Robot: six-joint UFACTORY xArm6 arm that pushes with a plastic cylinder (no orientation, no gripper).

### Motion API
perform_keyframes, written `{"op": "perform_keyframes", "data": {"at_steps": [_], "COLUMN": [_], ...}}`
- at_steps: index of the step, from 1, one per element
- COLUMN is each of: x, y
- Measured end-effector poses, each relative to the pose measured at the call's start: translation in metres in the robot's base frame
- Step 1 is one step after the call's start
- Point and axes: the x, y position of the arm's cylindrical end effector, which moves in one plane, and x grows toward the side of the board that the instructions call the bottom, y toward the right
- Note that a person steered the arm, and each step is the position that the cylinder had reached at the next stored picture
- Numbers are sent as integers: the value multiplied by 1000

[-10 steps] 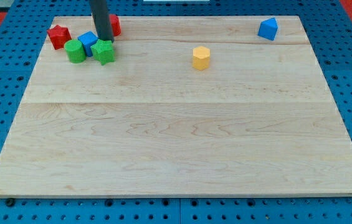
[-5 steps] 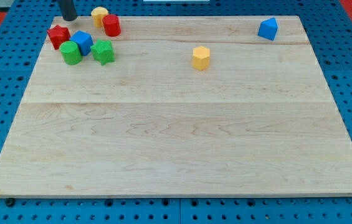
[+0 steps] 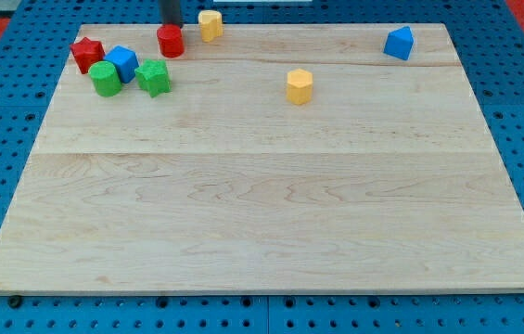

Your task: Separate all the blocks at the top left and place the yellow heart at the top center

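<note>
My tip (image 3: 171,22) is at the view's top left, just above the red cylinder (image 3: 170,41) and left of the yellow heart (image 3: 210,25). The heart sits at the board's top edge, a little apart from the tip. A red star (image 3: 86,54), a blue cube (image 3: 122,62), a green cylinder (image 3: 106,79) and a green star (image 3: 153,77) stay bunched at the top left, the first three touching.
A yellow hexagon block (image 3: 300,86) lies right of the cluster, near the top middle. A blue block (image 3: 399,43) sits near the top right corner. The wooden board (image 3: 271,186) lies on a blue perforated table.
My tip moved from the far top left to the right along the top edge. The yellow heart slid right, away from the red cylinder.
</note>
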Motion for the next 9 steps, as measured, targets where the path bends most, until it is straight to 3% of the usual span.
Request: {"op": "perform_keyframes", "data": {"at_steps": [1,2,3,4,7,9], "x": [-1,12,53,54,13,1], "y": [7,63,87,82,163,154]}}
